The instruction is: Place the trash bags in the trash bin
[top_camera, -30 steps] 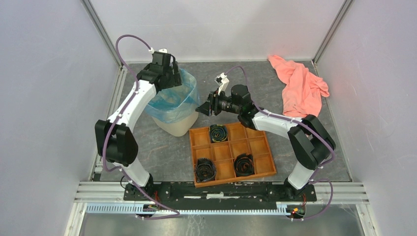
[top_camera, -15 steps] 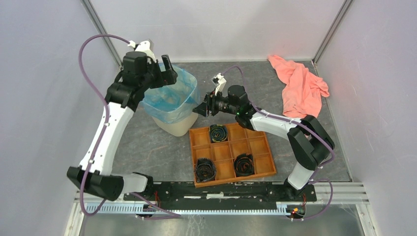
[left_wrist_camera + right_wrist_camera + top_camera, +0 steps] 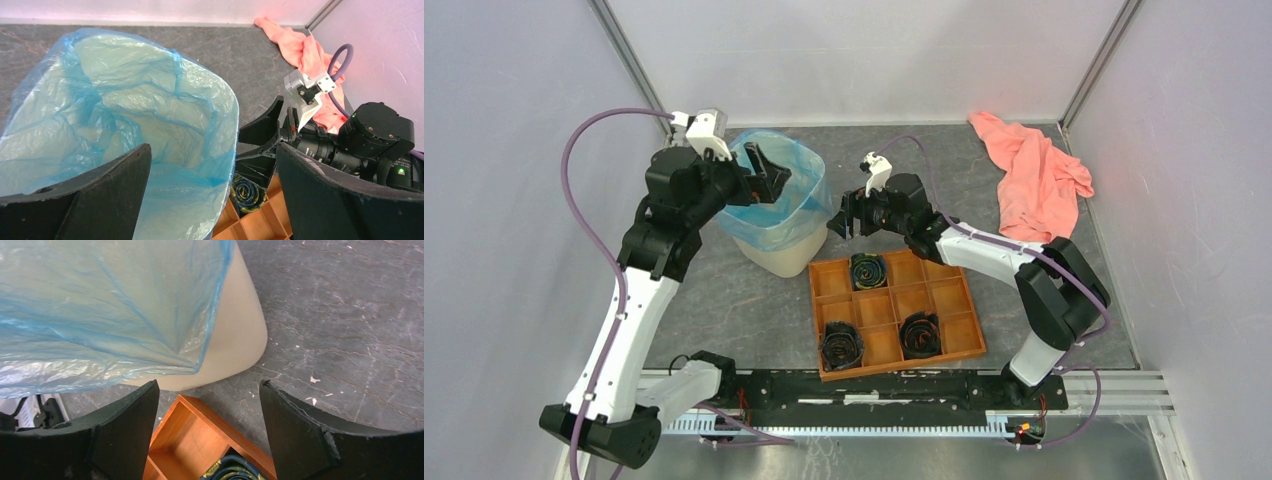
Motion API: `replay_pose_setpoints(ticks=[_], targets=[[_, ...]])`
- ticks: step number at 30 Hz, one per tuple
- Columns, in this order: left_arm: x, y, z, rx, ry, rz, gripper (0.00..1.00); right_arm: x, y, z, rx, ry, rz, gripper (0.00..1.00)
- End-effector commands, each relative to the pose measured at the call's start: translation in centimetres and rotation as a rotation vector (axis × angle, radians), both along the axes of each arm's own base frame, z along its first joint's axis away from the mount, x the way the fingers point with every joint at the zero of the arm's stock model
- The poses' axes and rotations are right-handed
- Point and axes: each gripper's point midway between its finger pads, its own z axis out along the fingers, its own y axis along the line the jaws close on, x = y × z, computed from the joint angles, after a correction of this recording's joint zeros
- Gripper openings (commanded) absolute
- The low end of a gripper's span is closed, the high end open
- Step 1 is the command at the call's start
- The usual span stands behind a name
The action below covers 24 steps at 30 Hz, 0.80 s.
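The light-blue trash bag (image 3: pixel 774 205) lines the cream-beige trash bin (image 3: pixel 786 257) at the back left, its film draped over the rim. It fills the left half of the left wrist view (image 3: pixel 125 125) and shows in the right wrist view (image 3: pixel 100 310) over the bin wall (image 3: pixel 235 340). My left gripper (image 3: pixel 774 180) is open and empty, hovering over the bin's mouth. My right gripper (image 3: pixel 839 222) is open and empty, just right of the bin, above the tray's back edge.
An orange compartment tray (image 3: pixel 894 310) lies in front of the bin with three black coiled rolls (image 3: pixel 867 270) in it. A salmon-pink cloth (image 3: pixel 1034 180) lies at the back right. Cage walls close the sides and back.
My left arm has swung out to the left and lifted, its gripper now pointing right over the bin's mouth. My right gripper has shifted slightly, staying beside the bin.
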Motion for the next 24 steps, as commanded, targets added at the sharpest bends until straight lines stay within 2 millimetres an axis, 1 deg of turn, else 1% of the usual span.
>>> replay_pose_setpoints(ticks=[1,3,5,8,10,12,16,19,22,24], targets=[[-0.6,0.8,3.4,0.0,-0.179,0.022,1.0,1.1,-0.2,3.4,0.018,-0.085,-0.046,0.83],[-1.0,0.5,3.4,0.002,-0.191,0.013,1.0,0.9,0.2,3.2,0.021,-0.084,-0.046,0.84],[-1.0,0.1,3.2,0.015,-0.189,0.007,1.0,0.6,1.1,3.0,0.033,-0.086,-0.038,0.85],[-1.3,-0.7,3.3,0.017,-0.195,-0.012,1.0,0.2,2.9,2.3,0.062,-0.067,-0.02,0.85],[-1.5,-1.1,3.5,0.011,-0.204,-0.021,1.0,0.0,4.2,2.0,0.092,-0.06,-0.021,0.88],[-1.6,-1.3,3.7,0.006,-0.211,-0.021,1.0,0.3,5.1,1.7,0.114,-0.06,-0.041,0.88],[-1.5,-2.2,3.5,-0.01,-0.215,-0.037,1.0,1.5,7.5,0.9,0.186,-0.042,-0.091,0.89],[-1.5,-2.4,3.1,-0.013,-0.214,-0.032,1.0,2.5,10.0,1.1,0.282,-0.023,-0.128,0.9],[-1.5,-2.3,2.5,-0.014,-0.207,-0.01,1.0,4.3,12.1,1.0,0.345,-0.034,-0.21,0.9],[-1.2,-2.0,1.8,-0.011,-0.197,0.021,1.0,5.9,13.4,0.9,0.376,-0.057,-0.271,0.89]])
